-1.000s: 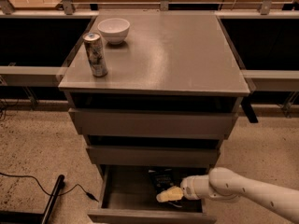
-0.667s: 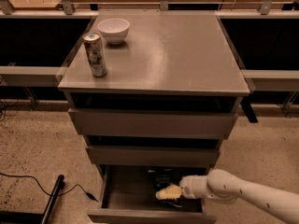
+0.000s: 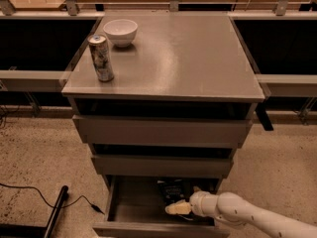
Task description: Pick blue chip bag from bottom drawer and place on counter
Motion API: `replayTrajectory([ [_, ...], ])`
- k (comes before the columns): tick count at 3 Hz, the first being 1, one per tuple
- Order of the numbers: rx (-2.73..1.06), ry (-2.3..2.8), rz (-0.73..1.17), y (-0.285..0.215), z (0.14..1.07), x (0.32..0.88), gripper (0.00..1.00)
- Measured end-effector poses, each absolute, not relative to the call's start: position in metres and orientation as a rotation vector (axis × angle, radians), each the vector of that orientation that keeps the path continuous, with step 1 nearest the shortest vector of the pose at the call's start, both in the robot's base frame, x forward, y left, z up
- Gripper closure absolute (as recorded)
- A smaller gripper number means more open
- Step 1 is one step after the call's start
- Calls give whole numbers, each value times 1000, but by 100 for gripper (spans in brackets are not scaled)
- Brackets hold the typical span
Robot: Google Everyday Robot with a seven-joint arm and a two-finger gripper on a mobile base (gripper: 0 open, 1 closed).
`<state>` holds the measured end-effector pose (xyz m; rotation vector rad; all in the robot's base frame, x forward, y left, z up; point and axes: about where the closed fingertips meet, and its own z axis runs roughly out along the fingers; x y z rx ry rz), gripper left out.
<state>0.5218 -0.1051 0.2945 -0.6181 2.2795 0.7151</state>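
Observation:
The bottom drawer (image 3: 129,206) is pulled open under two shut grey drawers. The blue chip bag (image 3: 171,189) lies at the back right of its tray, dark with pale lettering, partly under the drawer above. My gripper (image 3: 177,208) reaches in from the right on a white arm. It sits low inside the tray, over the bag's near right part; I cannot tell whether it touches the bag. The counter (image 3: 188,58) is the flat grey cabinet top above.
A tall silver patterned can (image 3: 101,57) stands at the counter's left front and a white bowl at its left rear. A black pole (image 3: 56,212) and a cable (image 3: 29,192) lie on the floor at the left. Grey shelves flank the cabinet.
My gripper has edged slightly to the left inside the drawer. The bag, can and bowl have not moved.

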Motion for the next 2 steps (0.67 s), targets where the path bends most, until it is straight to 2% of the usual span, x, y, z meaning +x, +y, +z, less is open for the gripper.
replayTrajectory([
  [1, -623, 2287, 711, -103, 294, 521, 0],
  [2, -667, 2211, 604, -111, 272, 535, 0],
])
